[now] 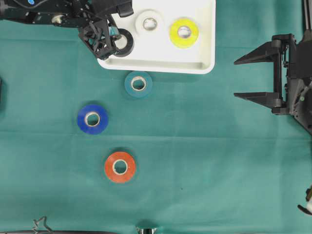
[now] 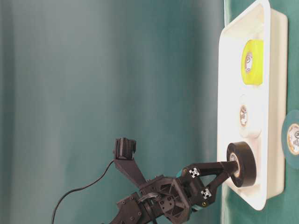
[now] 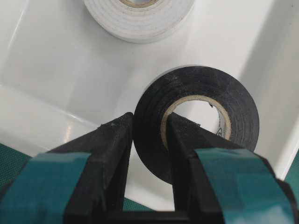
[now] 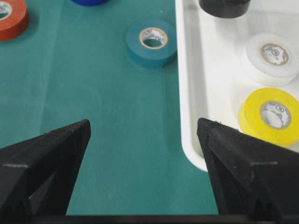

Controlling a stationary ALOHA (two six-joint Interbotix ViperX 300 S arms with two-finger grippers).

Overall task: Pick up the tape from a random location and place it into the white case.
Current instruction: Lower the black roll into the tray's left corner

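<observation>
A: Item one, the white case (image 1: pixel 161 66). Risk?

B: Moderate. The left gripper (image 3: pixel 148 140) pinches the black tape roll (image 3: pixel 201 112) nearly flat over the case's near corner: one finger (image 3: pixel 105 154) outside the wall, one finger (image 3: pixel 184 149) through the core. Let go tilted, the roll could tip onto the rim just beside the outer finger, or roll out onto the cloth. The case is smooth, glossy moulded plastic, shallow, with rounded corners, so little would stop it.

A: Item two, the green cloth (image 1: pixel 204 146)?

B: Matte, fine-woven, flat. No hazard.

A: Item three, the right gripper (image 4: pixel 145 154)?

B: Fingers spread wide, holding nothing, well away from the case. Hard, black, wedge-shaped.

A: Item four, the rolls?

B: All flat rings with pale card cores. The white roll (image 1: pixel 149 22) lies just beyond the fingertips; a wide release could knock it. The yellow roll (image 1: pixel 184 32) sits further along. The teal roll (image 1: pixel 138 84), blue roll (image 1: pixel 92 118) and orange roll (image 1: pixel 120 166) lie on the cloth, behind the fingers, untouched.
</observation>
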